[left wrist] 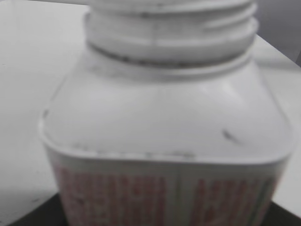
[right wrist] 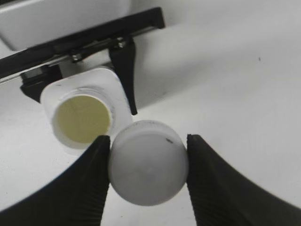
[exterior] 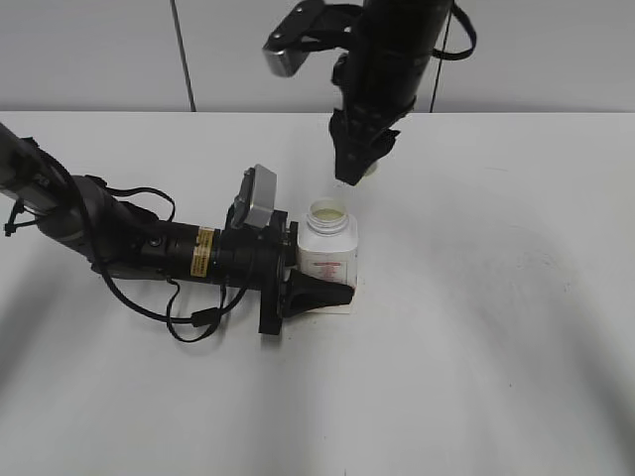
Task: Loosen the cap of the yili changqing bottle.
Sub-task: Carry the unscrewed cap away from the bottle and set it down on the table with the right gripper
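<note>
The cap (right wrist: pixel 148 162) sits at lower centre of the right wrist view, pinched between the 2 ribbed black fingers (right wrist: pixel 91 181) of the right gripper (exterior: pixel 355 177), off the neck and up and to the right of the yili changqing bottle (exterior: pixel 326 246) in the exterior view. The bottle stands upright on the white table (exterior: pixel 496 327) at frame centre, its mouth open on a pale yellow interior. Its label carries red print, too blurred to read. The left gripper (exterior: pixel 316 278) lies low on the table, its black fingers closed against the bottle's sides.
</note>
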